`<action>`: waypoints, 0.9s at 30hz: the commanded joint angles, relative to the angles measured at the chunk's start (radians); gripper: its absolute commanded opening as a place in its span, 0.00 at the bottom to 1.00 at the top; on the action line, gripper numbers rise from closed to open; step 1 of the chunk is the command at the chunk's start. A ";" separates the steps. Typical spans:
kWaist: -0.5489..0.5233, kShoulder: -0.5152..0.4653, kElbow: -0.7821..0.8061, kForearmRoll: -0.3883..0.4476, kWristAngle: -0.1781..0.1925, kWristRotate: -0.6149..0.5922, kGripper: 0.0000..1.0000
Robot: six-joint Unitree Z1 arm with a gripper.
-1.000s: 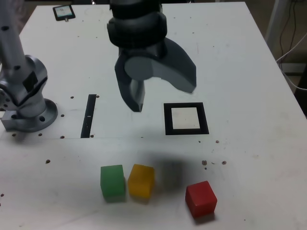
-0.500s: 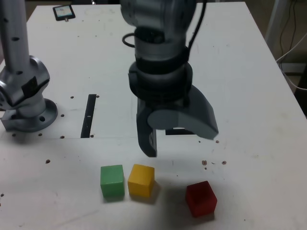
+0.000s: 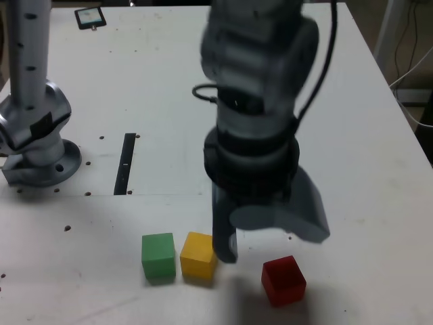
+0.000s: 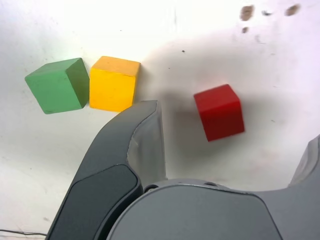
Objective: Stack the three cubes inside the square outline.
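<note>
Gripper spread wide above the red cube.
We judge the cube, lying near the table's front edge right of the yellow cube in the exterior view, rigid and light; grasp opposite flat faces.

Jaws spread wide above the red cube; the yellow cube and green cube sit close together, apart from it.

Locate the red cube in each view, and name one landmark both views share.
Exterior view: the red cube sits near the bottom edge, on the exterior view's right of the yellow cube.
Wrist view: the red cube lies between the open gripper's fingers.
Shared landmark: the yellow cube beside the green cube.
</note>
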 commanded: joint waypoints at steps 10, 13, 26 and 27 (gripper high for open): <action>0.007 0.118 -0.042 -0.015 -0.038 0.017 0.94; 0.014 0.133 -0.045 -0.017 -0.044 0.022 0.91; 0.024 0.173 -0.060 -0.065 -0.038 0.051 0.74; 0.025 0.176 -0.061 -0.068 -0.037 0.053 0.72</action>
